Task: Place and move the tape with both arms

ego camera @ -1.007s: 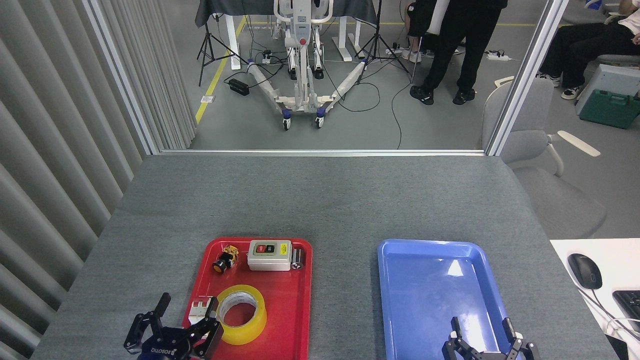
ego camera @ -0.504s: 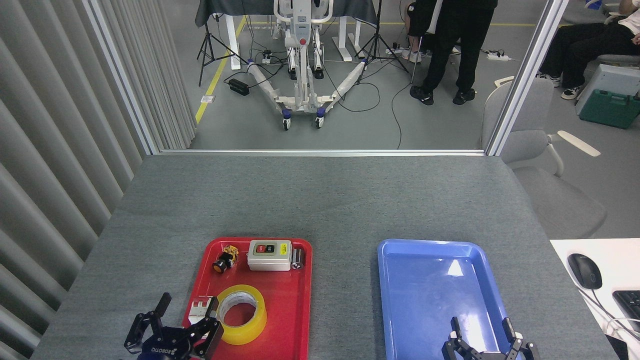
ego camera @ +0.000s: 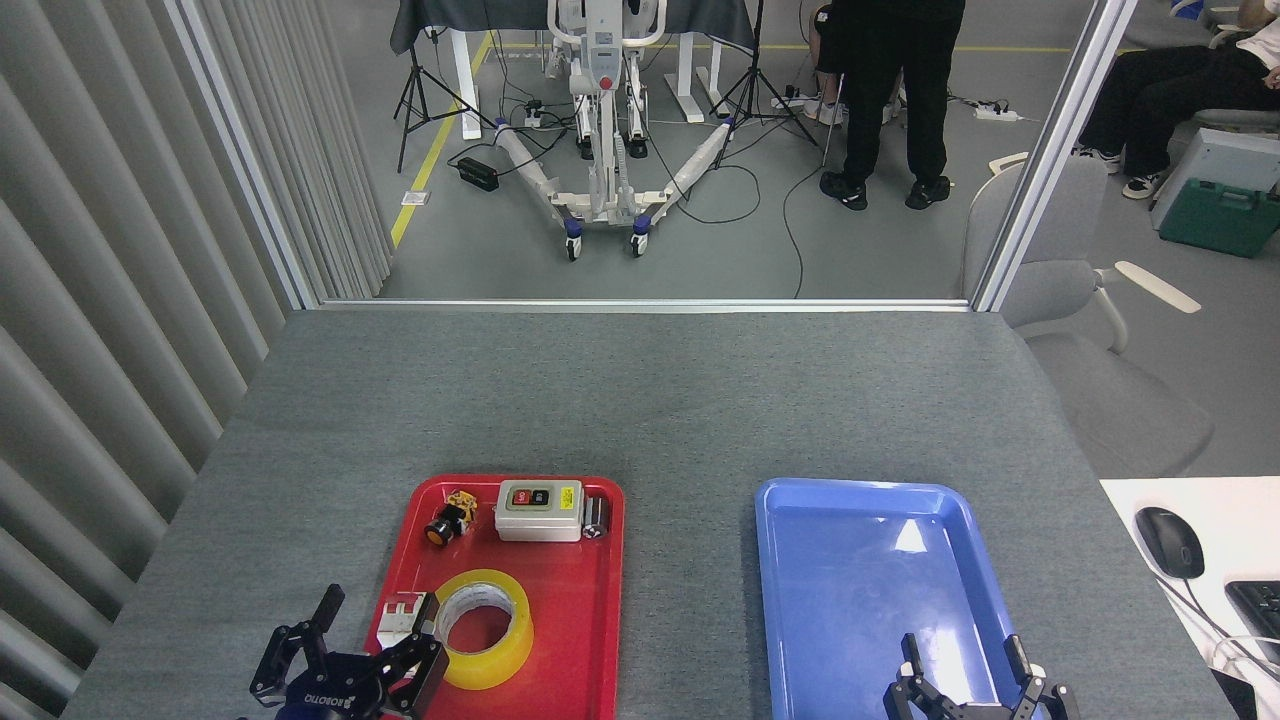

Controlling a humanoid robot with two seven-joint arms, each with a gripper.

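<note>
Two pincers sit cut off by the bottom edge.
Left pincer (ego camera: 372, 640) and right pincer (ego camera: 962, 665) spread released; the tape (ego camera: 484, 627) lies flat in the red tray (ego camera: 590, 660), at 2 o'clock from the left pincer, partly masking a white part (ego camera: 398, 618).

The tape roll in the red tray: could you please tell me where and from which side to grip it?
Grip the tape across its near-left wall, one finger in the hole, descending from above. It lies flat, hole up, beside the open left gripper.
</note>
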